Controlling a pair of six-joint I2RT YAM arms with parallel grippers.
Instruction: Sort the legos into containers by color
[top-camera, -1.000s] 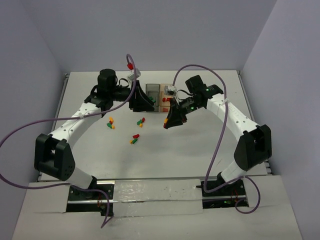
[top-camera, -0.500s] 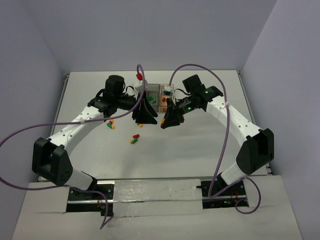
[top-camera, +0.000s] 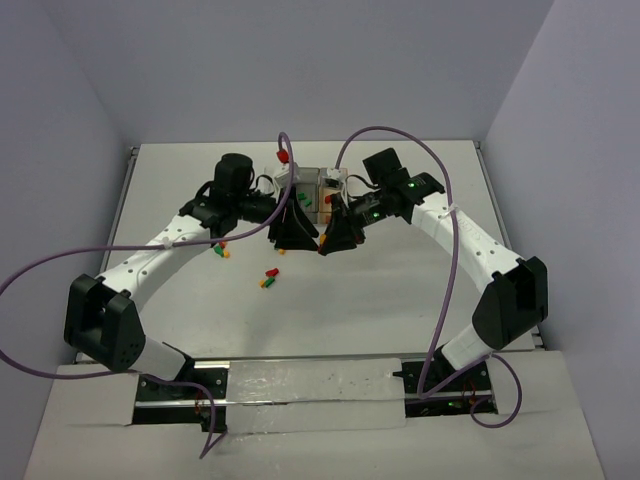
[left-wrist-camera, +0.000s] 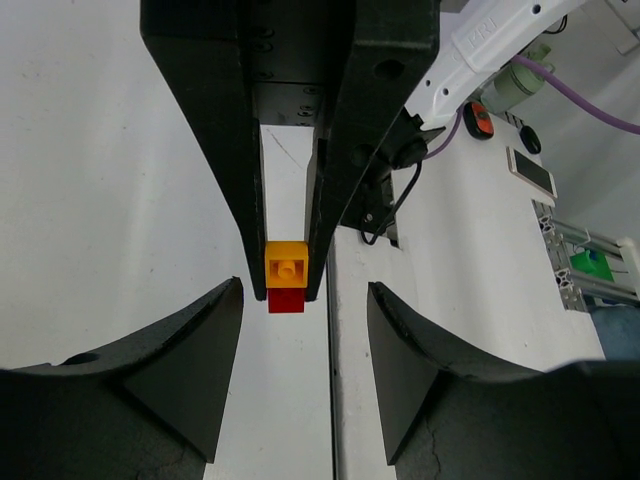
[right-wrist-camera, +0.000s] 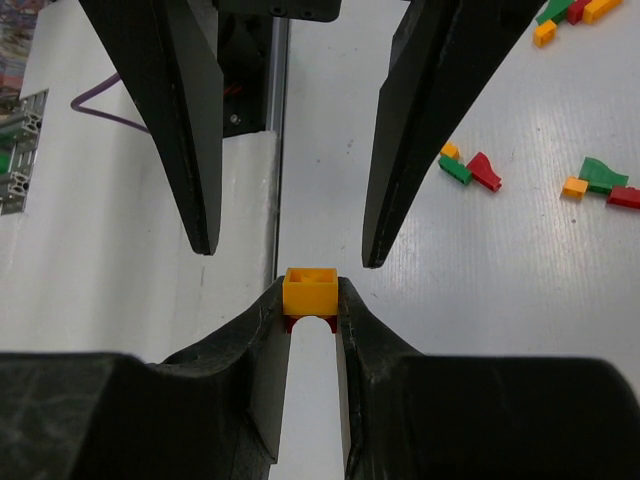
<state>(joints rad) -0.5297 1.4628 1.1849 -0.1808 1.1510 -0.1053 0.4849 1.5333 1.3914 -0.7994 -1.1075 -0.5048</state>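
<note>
Right gripper is clamped on a two-brick stack: an orange-yellow brick and a red brick touching it. The pinch is right at the fingertips, one finger on each side.

Left gripper faces it nose to nose with its jaws apart. In both wrist views the stack sits in the gap between the left fingertips, about level with them. We see clearance on both sides, so the left isn't touching anything.

From the top camera, the two grippers meet tip to tip over the table, just on the near side of the containers. The wrists hide most of the containers. We can make out bits of green and red inside, but we can't tell which compartment.

The rest of the legos are loose on the table to the left of the grippers, near the left forearm. They're red, green and orange-yellow, some touching in pairs. The right wrist view shows a green piece against a red one.
</note>
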